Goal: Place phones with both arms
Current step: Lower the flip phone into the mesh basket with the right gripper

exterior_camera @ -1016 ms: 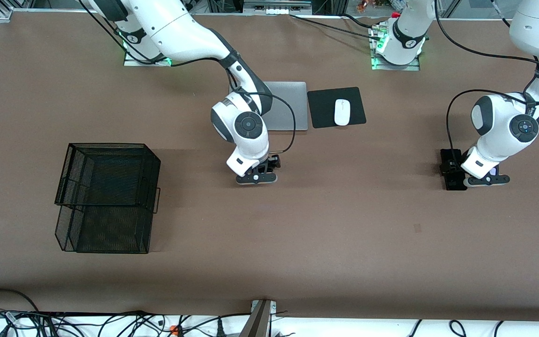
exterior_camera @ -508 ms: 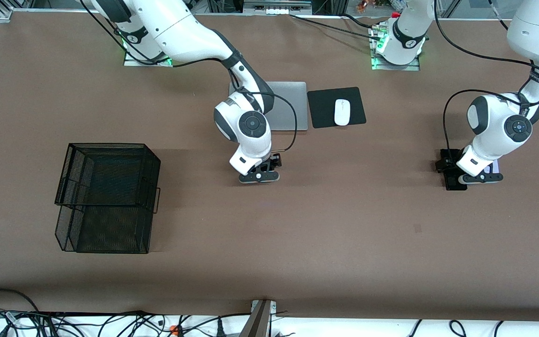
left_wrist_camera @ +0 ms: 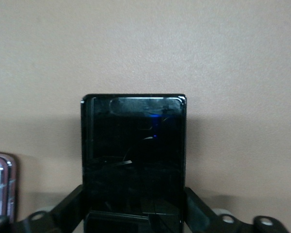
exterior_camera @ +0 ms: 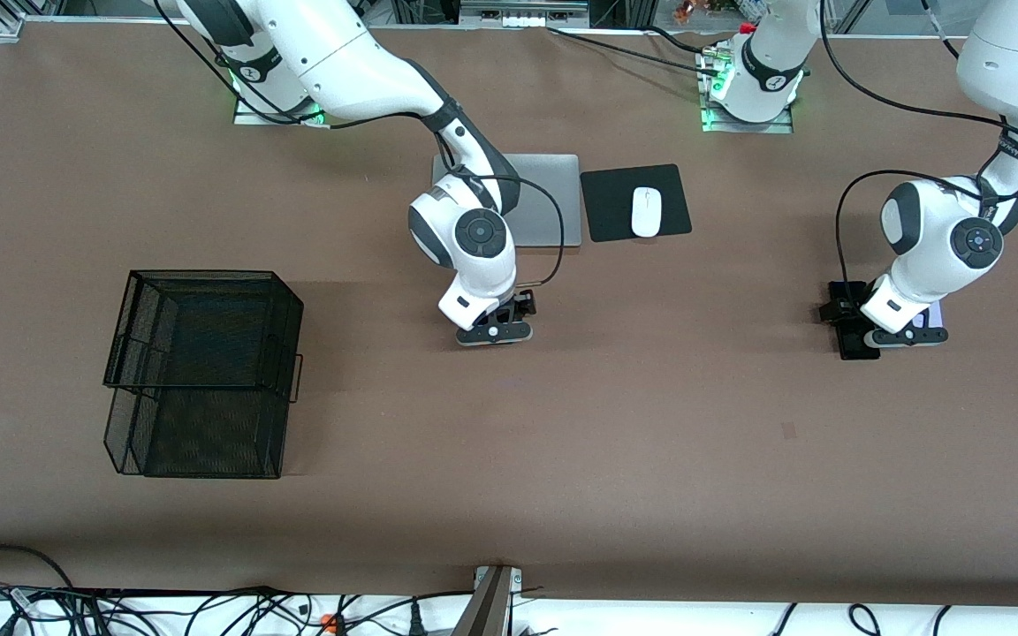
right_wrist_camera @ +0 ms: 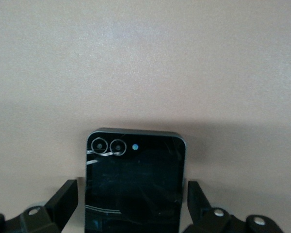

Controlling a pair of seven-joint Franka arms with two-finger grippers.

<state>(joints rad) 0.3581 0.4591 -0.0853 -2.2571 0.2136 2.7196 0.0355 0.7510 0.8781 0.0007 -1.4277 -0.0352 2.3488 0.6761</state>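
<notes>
Your left tool (exterior_camera: 905, 336) sits low at the left arm's end of the surface (exterior_camera: 650, 442), its fingers (left_wrist_camera: 196, 213) closing in on the sides of the long black phone (left_wrist_camera: 134, 160). Your right tool (exterior_camera: 493, 332) stands wide around the small black phone (right_wrist_camera: 134, 179) near the middle, fingers clear.

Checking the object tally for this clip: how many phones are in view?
3. Small black phone under the right gripper, mid-table; long black phone between the left gripper's fingers, toward the left arm's end; pale phone beside it.
</notes>
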